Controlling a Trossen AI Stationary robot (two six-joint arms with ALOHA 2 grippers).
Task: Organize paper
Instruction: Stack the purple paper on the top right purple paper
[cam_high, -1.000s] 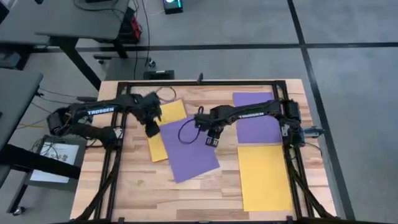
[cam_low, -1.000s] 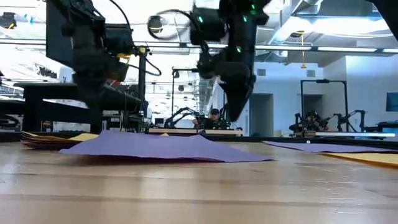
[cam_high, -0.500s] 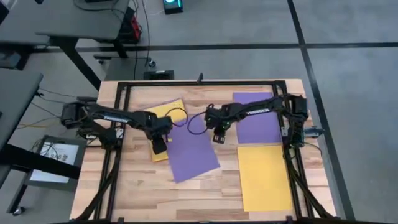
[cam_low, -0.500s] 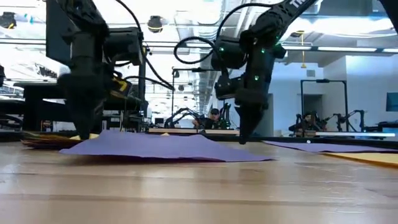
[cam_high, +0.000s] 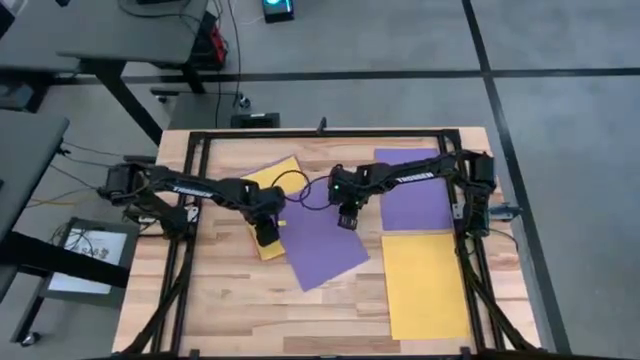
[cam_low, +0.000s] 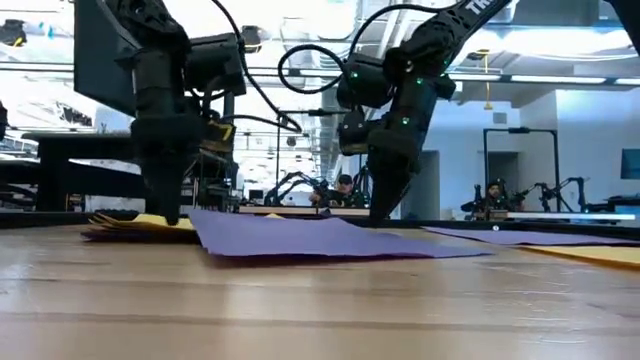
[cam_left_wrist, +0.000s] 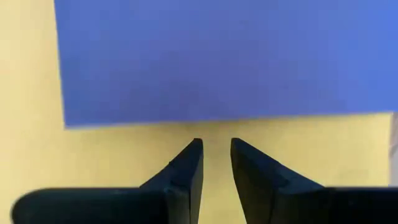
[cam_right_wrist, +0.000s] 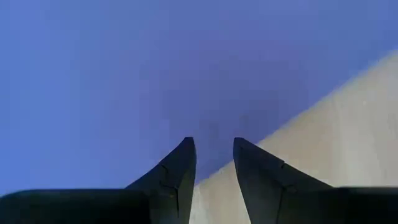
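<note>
A purple sheet (cam_high: 325, 248) lies askew at the table's middle, its left edge overlapping a yellow sheet (cam_high: 268, 182). My left gripper (cam_high: 266, 235) points down, slightly open, on that yellow sheet (cam_left_wrist: 124, 162), just beside the purple sheet's edge (cam_left_wrist: 217, 118). My right gripper (cam_high: 348, 217) points down, slightly open, on the purple sheet's far right part (cam_right_wrist: 124, 81). A second purple sheet (cam_high: 415, 195) and a second yellow sheet (cam_high: 425, 285) lie flat at the right. My left gripper sets its slightly open fingertips (cam_left_wrist: 193, 155) down on the yellow sheet's bare part (cam_left_wrist: 214, 134) next to the purple sheet's edge. It comes from above, and the sheet lies flat on the table. My right gripper sets its slightly open fingertips (cam_right_wrist: 180, 155) down on the purple sheet close to its edge (cam_right_wrist: 214, 155), where the wood (cam_right_wrist: 323, 124) begins. It comes from above, and the sheet stays on the table, slightly humped (cam_low: 330, 238).
A black frame (cam_high: 330, 133) runs around the table's far and side edges. Bare wood (cam_high: 230, 310) shows along the near edge and between the sheets. People and other robot arms show in the room beyond (cam_low: 345, 190).
Both grippers have come down onto the paper. My left gripper moved toward the near right, onto the yellow sheet. The purple sheet under my right gripper has slid toward the table's right and turned a little, uncovering more of the yellow sheet, which also shifted right and turned a little.
</note>
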